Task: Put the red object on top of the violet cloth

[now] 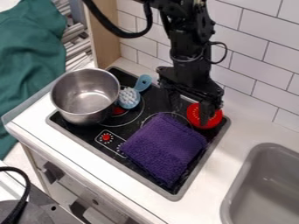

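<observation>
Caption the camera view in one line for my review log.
Claw at the red object, violet cloth and metal pot nearby.

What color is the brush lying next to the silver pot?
The brush is light blue with white bristles, as the camera view shows best.

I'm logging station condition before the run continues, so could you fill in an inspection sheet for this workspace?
Surface: black stovetop set in a white counter
Red object: on the stovetop, beside the cloth, not on it
Violet cloth: spread on the stovetop, somewhat rumpled
Clutter: metal pot at the stovetop's left; blue brush beside it, bristles up
Claw: open, at the red object; contact cannot be told
Cables: black loop beside the arm; another lower left
Surroundings: tiled wall, grey sink, green fabric
</observation>
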`<state>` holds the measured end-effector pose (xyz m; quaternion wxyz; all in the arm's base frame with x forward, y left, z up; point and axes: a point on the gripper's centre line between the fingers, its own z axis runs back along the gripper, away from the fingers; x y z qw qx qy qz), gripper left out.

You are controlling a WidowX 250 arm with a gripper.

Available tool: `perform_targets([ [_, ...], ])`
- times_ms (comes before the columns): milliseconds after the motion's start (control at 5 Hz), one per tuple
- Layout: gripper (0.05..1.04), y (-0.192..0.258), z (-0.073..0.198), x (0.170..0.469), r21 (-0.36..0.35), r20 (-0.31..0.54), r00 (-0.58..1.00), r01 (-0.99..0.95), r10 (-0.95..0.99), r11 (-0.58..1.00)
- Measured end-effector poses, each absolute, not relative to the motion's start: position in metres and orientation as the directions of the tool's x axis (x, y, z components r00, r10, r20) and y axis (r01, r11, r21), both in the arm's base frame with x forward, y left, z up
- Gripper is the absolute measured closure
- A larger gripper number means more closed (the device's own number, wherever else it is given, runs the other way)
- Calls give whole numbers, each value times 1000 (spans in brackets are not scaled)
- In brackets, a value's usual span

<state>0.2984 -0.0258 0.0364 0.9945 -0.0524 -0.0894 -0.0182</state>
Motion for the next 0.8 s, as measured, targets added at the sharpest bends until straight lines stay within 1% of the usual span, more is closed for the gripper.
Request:
perform_targets([
  [200, 82, -26, 28, 294, -102, 151, 988, 41, -25, 994],
  [400, 82, -26, 27, 294, -101, 149, 989, 29, -14, 994],
  [800, 82, -32, 28, 301, -128, 198, 980, 13, 12, 992],
])
